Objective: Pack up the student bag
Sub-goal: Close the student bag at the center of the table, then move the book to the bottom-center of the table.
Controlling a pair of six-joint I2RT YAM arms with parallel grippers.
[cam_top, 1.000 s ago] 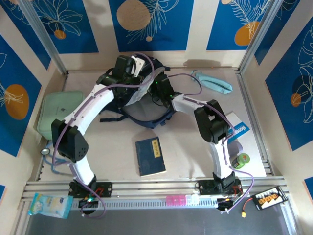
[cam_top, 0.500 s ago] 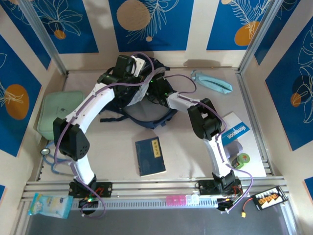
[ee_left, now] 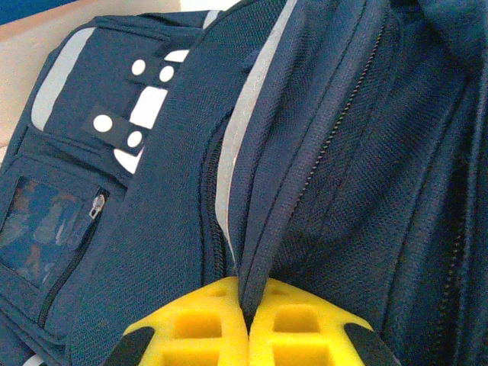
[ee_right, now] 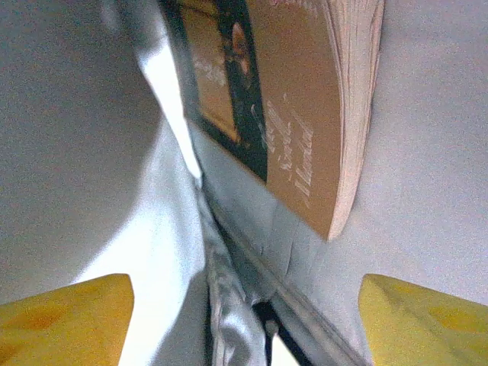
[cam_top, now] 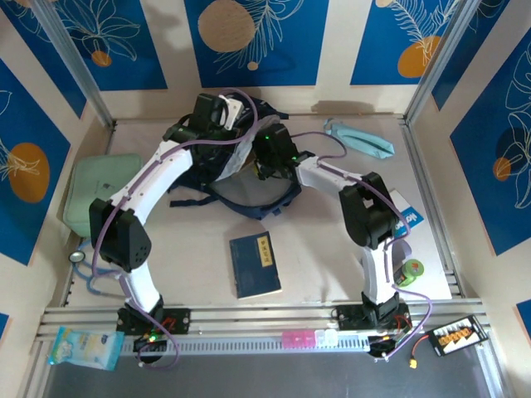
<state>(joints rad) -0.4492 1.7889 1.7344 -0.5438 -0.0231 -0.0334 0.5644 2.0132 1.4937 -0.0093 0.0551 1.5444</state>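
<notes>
Beige tabletop [cam_top: 199,249] centre frame; blue leaf-print wall panels [cam_top: 282,50] along top and sides. Left gripper [ee_left: 248,329] clenched on student bag [ee_left: 152,229] fabric. Right gripper [ee_right: 244,309] spread wide, released.

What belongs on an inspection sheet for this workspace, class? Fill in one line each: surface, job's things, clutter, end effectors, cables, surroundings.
Surface: beige table, no spills seen.
Job's things: navy bag at the far middle, open; brown book inside it.
Clutter: blue book near centre; mint case left; teal pouch far right; green cylinder and booklet right.
End effectors: left end effector shut on a bag flap; right end effector open inside the bag, not holding the brown book.
Cables: purple cables loop over the bag.
Surroundings: blue patterned walls.
</notes>
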